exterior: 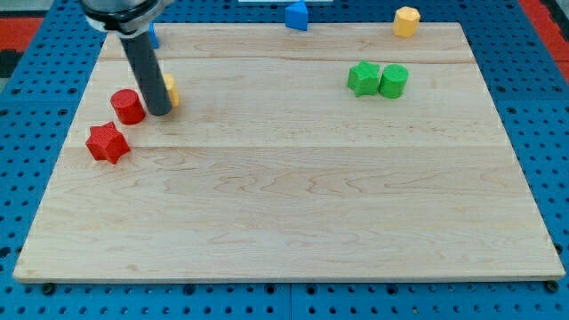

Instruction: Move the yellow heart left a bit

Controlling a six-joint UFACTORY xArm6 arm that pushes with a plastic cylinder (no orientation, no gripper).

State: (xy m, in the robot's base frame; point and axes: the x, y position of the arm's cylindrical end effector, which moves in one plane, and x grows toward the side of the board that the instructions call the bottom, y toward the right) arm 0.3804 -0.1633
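Pale wooden board (pixel 293 204) with lengthwise grain and faint plank seams, rectangular, filling most of the view. Beneath and around it, a blue perforated metal base plate (pixel 36 107) with a regular grid of small round holes, visible along the view's left, right and bottom margins. Red patterned surface (pixel 22 22) at the view's top left corner; a like red patch (pixel 547 11) at the top right corner. Lighting even and diffuse, soft shadows only. No walls or windows shown.
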